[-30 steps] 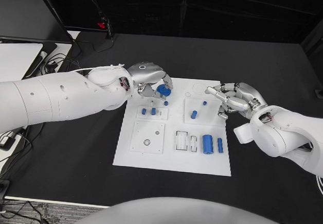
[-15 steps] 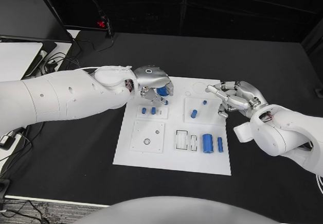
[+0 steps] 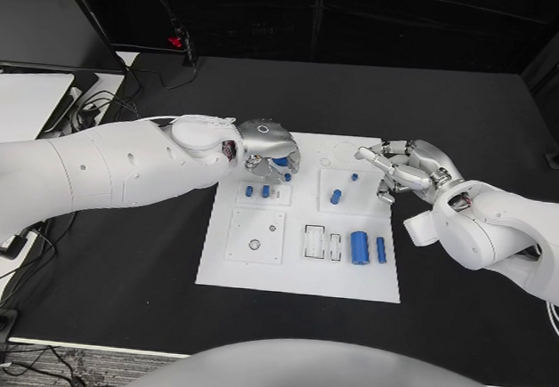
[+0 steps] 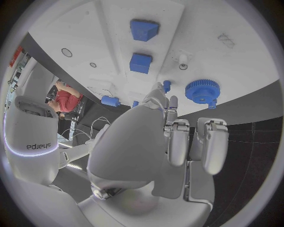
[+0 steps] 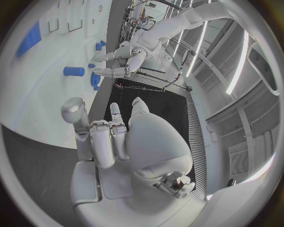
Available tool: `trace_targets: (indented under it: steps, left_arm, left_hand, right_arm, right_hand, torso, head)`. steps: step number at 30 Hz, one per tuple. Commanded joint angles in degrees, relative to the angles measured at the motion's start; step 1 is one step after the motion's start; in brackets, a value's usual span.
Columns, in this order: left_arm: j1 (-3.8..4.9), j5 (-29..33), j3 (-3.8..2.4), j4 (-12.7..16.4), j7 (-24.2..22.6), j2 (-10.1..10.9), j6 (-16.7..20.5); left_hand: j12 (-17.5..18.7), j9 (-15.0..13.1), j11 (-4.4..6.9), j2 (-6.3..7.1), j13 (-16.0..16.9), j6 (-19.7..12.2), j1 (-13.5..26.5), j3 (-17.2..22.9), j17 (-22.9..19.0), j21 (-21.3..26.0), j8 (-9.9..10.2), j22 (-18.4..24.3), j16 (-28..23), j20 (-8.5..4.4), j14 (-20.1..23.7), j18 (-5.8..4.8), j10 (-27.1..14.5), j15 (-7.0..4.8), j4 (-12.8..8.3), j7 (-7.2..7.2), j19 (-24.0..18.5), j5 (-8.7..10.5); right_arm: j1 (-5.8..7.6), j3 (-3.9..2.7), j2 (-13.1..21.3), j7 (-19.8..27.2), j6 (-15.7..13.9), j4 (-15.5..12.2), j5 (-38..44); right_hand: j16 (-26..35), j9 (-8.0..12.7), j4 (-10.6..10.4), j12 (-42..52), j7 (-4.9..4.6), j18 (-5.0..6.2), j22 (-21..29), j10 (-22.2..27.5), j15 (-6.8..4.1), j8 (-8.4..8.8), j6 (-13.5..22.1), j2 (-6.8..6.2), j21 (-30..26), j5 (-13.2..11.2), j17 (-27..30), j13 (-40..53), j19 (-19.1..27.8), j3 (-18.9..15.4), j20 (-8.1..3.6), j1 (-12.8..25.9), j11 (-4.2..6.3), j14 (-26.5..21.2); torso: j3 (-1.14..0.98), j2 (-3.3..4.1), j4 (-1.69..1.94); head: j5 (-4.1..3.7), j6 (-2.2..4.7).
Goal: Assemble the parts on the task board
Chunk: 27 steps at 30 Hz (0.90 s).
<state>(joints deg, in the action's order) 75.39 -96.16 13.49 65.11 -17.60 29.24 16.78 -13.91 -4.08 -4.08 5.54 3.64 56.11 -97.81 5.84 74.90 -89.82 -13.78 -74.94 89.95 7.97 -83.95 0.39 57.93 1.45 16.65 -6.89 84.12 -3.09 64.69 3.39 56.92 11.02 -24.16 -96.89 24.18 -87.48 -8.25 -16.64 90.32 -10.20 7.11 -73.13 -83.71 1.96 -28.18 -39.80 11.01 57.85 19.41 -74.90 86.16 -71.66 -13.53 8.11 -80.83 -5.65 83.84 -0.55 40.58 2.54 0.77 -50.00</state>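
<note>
Here the task board [image 3: 297, 275] lies in the middle of the black table [image 3: 118, 289], and you can judge that the assembly is only partly done. Several parts are not yet placed: a large blue cylinder [image 3: 358, 249] and a thinner blue pin [image 3: 381, 250] lie flat near the right near corner of the board, beside two open rectangular slots [image 3: 324, 244] that look unfilled. The square plate [image 3: 255, 237] on the left near side shows only small holes, with nothing standing in them as far as you can see.

Further away, two small blue blocks [image 3: 256, 192] sit on the left far plate, and two small blue pieces [image 3: 341, 189] are on the right far plate.

The left hand [image 3: 265, 145] is over the far left corner of the board. The blue gear [image 4: 201, 91] is there, on the board just past the fingertips [image 4: 168, 109]; in the left wrist view the fingers reach toward it, but they do not pinch it or touch it. I judge that seating this gear is the step in hand.

The right hand [image 3: 408, 170] hovers at the far right edge of the board, its fingers loosely apart and holding nothing.
</note>
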Motion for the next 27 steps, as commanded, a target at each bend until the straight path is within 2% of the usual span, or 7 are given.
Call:
trace_targets:
  steps: [1, 9, 15, 19, 27]
  left_arm:
    - [0.03, -1.92, -0.04, -0.23, 0.48, -0.23, -2.08]
    - [-0.26, -3.10, -0.05, -1.83, 0.44, -1.54, -2.72]
    - [-0.39, -3.79, -0.05, -2.33, 0.64, -1.67, -2.87]
    - [-0.56, -3.89, -0.05, -2.58, 1.07, -1.66, -2.47]
    - [-0.93, -5.20, -0.05, -2.62, 1.12, -2.16, -3.00]
  left_hand:
    - [0.36, 0.06, 0.01, -0.03, -0.09, 0.51, -0.51, 0.37, 15.10, -0.18, 0.37, -15.06, 0.05, -0.38, -6.05, -0.39, 0.32, -0.39, 0.00, 0.11, 5.88, 0.29]
    - [1.29, 0.11, 0.09, -0.61, -0.19, 0.97, -1.54, 1.61, 15.10, -0.18, 0.96, -15.06, 0.05, -0.52, -6.05, -0.39, 0.64, -0.47, 0.03, 0.19, 5.88, 0.28]
    - [1.90, 0.13, 0.26, -0.80, -0.18, 1.08, -2.11, 2.42, 15.10, -0.18, 1.36, -15.06, 0.05, -0.59, -6.05, -0.39, 0.63, -0.59, -0.03, 0.36, 5.88, 0.27]
    - [2.36, 0.16, 0.19, -0.91, -0.18, 1.10, -2.57, 3.15, 15.10, -0.18, 1.73, -15.06, 0.05, -0.65, -6.05, -0.39, 0.64, -0.58, -0.01, 0.27, 5.88, 0.23]
    - [2.83, 0.16, 0.05, -1.00, -0.17, 1.14, -2.90, 3.95, 15.10, -0.18, 2.11, -15.06, 0.05, -0.67, -6.05, -0.39, 0.66, -0.42, -0.03, 0.10, 5.88, 0.18]
  right_arm:
    - [0.07, -0.03, -0.04, 0.60, -0.15, -0.15, 0.10]
    - [0.07, -0.03, -0.07, 0.72, -0.16, -0.11, 0.10]
    - [0.07, -0.03, -0.16, 0.70, -0.12, -0.12, 0.10]
    - [0.07, -0.03, -0.11, 0.64, -0.09, -0.11, 0.10]
    - [0.07, -0.03, -0.25, 0.57, 0.05, -0.03, 0.10]
  right_hand:
    - [-0.06, 0.08, -0.05, -0.32, 0.05, 0.34, -0.08, -6.29, 0.01, -0.26, 0.44, -0.01, -0.19, 0.34, -10.35, 3.84, 0.26, -0.44, 0.01, -0.44, -0.08, 3.27]
    - [-0.09, 0.08, -0.05, -0.32, 0.05, 0.35, -0.07, -6.29, 0.01, -0.28, 0.43, 0.00, -0.23, 0.35, -10.38, 3.84, 0.27, -0.45, 0.01, -0.45, -0.07, 3.29]
    - [-0.09, 0.08, -0.05, -0.32, 0.05, 0.35, -0.07, -6.29, 0.01, -0.28, 0.43, 0.00, -0.23, 0.35, -10.38, 3.84, 0.27, -0.45, 0.01, -0.45, -0.07, 3.29]
    - [-0.09, 0.08, -0.05, -0.32, 0.05, 0.35, -0.07, -6.29, 0.01, -0.28, 0.43, 0.00, -0.23, 0.35, -10.38, 3.84, 0.27, -0.45, 0.01, -0.45, -0.07, 3.29]
    - [-0.06, 0.08, -0.05, -0.32, 0.06, 0.34, -0.10, -6.29, 0.01, -0.31, 0.42, 0.03, -0.19, 0.37, -10.33, 3.84, 0.24, -0.44, 0.01, -0.49, -0.07, 3.27]
  torso:
    - [0.04, 0.01, -0.03]
    - [-0.04, -0.08, 0.20]
    - [0.04, 0.02, -0.16]
    - [0.04, 0.03, 0.00]
    - [0.04, 0.00, -0.03]
  head:
    - [-0.04, 0.00]
    - [0.01, 0.00]
    - [0.27, 0.00]
    - [0.03, 0.00]
    - [0.06, 0.00]
